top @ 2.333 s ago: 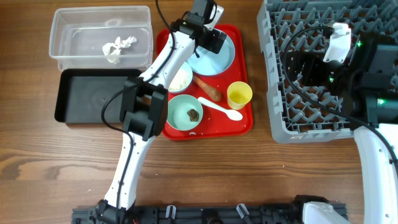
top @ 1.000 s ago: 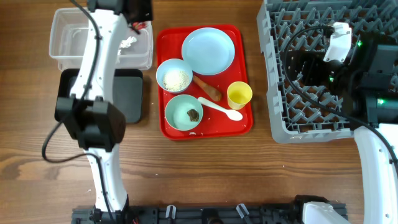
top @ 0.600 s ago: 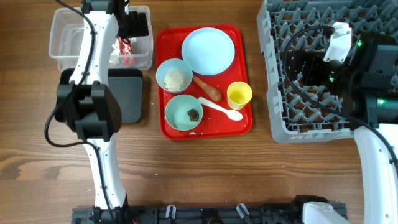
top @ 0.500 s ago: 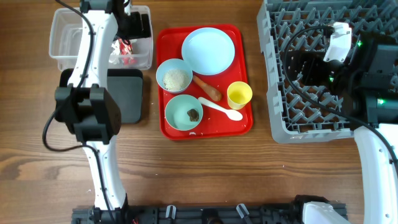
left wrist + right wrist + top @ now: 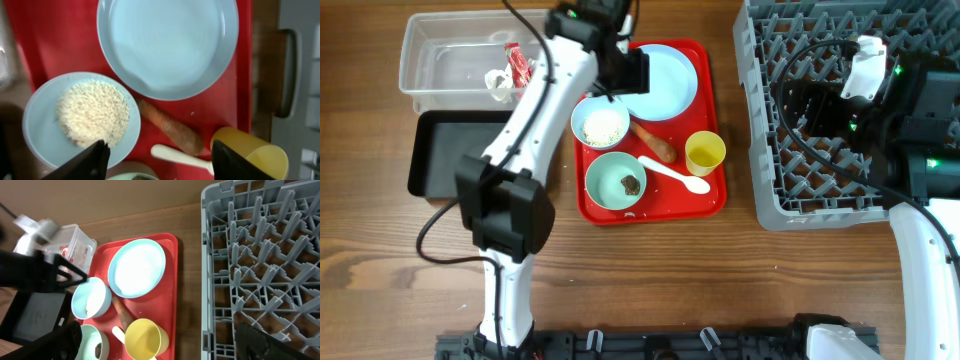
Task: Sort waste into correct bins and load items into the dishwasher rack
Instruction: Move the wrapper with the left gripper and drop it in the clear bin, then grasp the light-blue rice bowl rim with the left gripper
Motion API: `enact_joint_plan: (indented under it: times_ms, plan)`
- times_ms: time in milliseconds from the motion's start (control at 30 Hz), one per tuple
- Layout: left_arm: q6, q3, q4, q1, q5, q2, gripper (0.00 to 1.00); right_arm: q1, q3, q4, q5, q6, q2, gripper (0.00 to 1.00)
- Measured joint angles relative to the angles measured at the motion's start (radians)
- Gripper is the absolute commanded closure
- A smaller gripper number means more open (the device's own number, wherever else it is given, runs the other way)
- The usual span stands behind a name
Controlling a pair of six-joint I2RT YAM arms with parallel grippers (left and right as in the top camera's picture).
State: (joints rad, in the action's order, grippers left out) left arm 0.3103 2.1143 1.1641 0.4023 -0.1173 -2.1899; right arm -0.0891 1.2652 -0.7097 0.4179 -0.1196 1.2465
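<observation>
Over the back half of the red tray [image 5: 715, 205]: the left gripper [image 5: 159, 147], fingers spread wide, nothing between them. Straight down from its wrist cam, the light blue plate [image 5: 167, 45] filling the top. At lower left, the pale blue bowl [image 5: 37, 125] with the rice [image 5: 92, 117] heaped in it. Just under the plate's rim, the carrot lying on a slant, hard to say whether touching it. Below that, the handle end of the white spoon [image 5: 180, 157], right beside the yellow cup [image 5: 252, 155], upright at the tray's right edge. Nearer the front of the tray, seen from overhead, the mint-green bowl [image 5: 605, 195] with the small dark lump [image 5: 631, 184] sitting inside. So all five dishes on the red tray, none seen in the rack [image 5: 770, 190] yet.

Waste so far: inside the clear tub [image 5: 440, 55], near its right end, the red-and-white wrapper [image 5: 517, 65], with the crumpled tissue [image 5: 498, 82] just beside it on the left. Directly in front of the tub, the black tray [image 5: 445, 150], off to the left of the red one.

Over at the rack on the right side of the table: the right gripper [image 5: 800, 103], hanging above the crate's left part, opened right up too and carrying nothing. From its wrist cam, rows of upright pegs on the right and the red tray with its dishes off to the left.
</observation>
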Motion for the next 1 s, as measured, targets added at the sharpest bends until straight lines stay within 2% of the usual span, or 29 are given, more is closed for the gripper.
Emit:
enact_joint_plan:
  times_ms: [233, 500, 600, 833, 1000]
  plan:
    - [0.048, -0.322, -0.252, 0.018, 0.027, -0.008, 0.63, 0.000, 0.000, -0.001, 0.000, 0.000, 0.000, 0.00]
    - [0.043, -0.377, -0.314, 0.018, 0.031, -0.010, 0.84, 0.000, 0.000, -0.001, 0.000, -0.004, 0.000, 0.00]
    - [0.041, -0.397, -0.316, 0.020, 0.034, -0.010, 0.96, 0.000, 0.000, -0.002, 0.000, -0.007, 0.000, 0.00]
    - [0.036, -0.393, -0.316, 0.024, 0.067, -0.005, 0.96, 0.000, 0.000, -0.002, 0.000, -0.008, 0.000, 0.00]
    - [0.036, -0.341, -0.199, 0.023, 0.058, 0.051, 0.96, 0.000, 0.000, -0.002, 0.000, -0.008, 0.000, 0.00]
